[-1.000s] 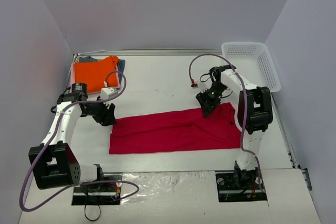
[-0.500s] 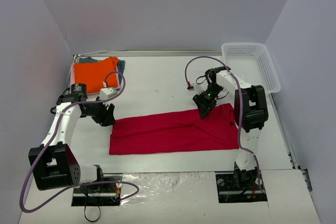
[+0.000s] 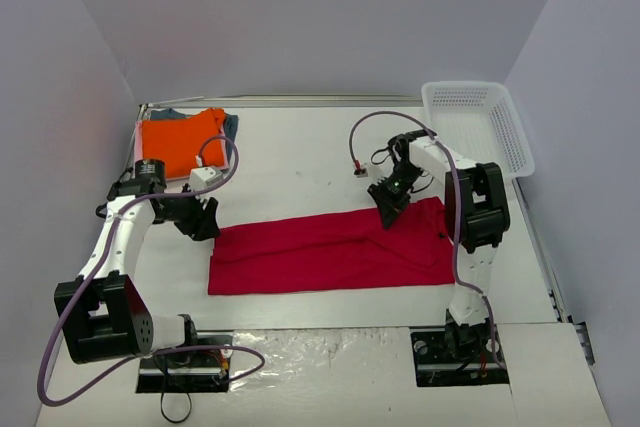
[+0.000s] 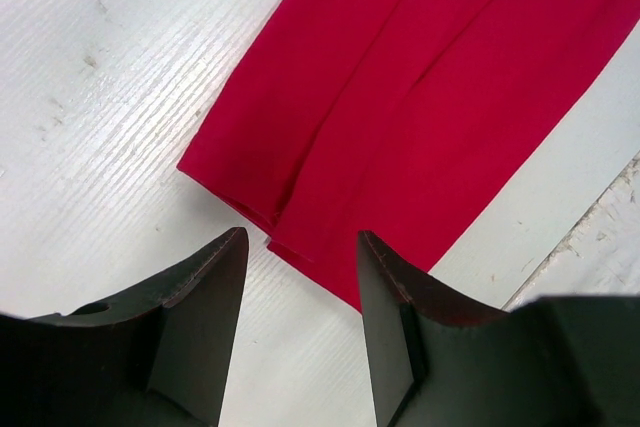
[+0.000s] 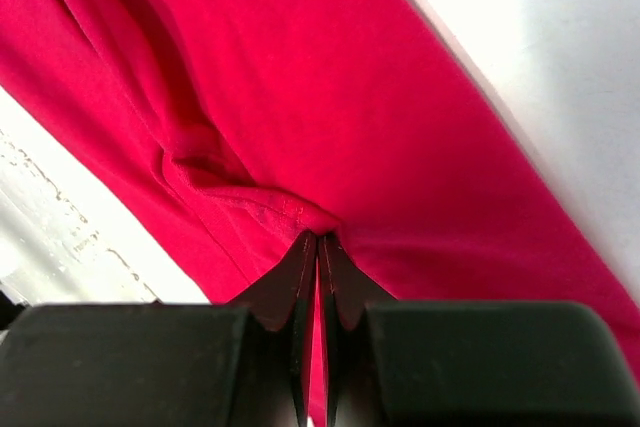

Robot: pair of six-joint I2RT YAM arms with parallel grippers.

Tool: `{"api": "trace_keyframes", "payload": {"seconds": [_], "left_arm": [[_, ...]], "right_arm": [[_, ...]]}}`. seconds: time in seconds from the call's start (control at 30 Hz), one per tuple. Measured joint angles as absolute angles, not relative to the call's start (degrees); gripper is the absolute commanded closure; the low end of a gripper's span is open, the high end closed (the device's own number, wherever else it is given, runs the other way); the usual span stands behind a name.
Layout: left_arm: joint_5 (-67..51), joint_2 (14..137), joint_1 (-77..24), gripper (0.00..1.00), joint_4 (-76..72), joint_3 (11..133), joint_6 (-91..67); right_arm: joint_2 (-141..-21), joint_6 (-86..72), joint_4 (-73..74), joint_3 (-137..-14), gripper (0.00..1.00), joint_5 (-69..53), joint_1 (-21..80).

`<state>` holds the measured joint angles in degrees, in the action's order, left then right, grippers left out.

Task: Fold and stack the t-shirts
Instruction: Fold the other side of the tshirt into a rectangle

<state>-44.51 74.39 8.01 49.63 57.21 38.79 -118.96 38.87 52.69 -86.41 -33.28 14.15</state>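
Note:
The crimson-red t-shirt (image 3: 330, 247) lies as a long folded band across the middle of the table. My right gripper (image 3: 386, 209) is down on its far edge, right of centre. In the right wrist view the gripper (image 5: 320, 237) is shut, with a raised pinch of red cloth (image 5: 350, 97) between the tips. My left gripper (image 3: 205, 219) hovers at the band's left end. Its jaws (image 4: 300, 237) stand open over bare table, with the red shirt's corner (image 4: 420, 77) just beyond them. A folded orange t-shirt (image 3: 180, 139) lies at the back left on a grey-blue one (image 3: 232, 123).
A white mesh basket (image 3: 480, 117) stands at the back right corner, partly over the table edge. A pale pink edge (image 3: 138, 137) shows at the left of the orange stack. Grey walls close in the table on three sides.
My right gripper has slid a little left along the shirt's far edge and shut on a pinch of red cloth. The left arm has not moved.

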Motion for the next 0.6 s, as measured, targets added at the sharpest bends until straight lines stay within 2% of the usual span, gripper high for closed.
{"api": "trace_keyframes", "payload": {"seconds": [0.6], "left_arm": [[-44.49, 71.46, 8.08, 0.54, 49.39, 56.45, 38.81]], "right_arm": [[-109.12, 37.52, 53.41, -77.28, 1.00, -32.36, 21.12]]}}
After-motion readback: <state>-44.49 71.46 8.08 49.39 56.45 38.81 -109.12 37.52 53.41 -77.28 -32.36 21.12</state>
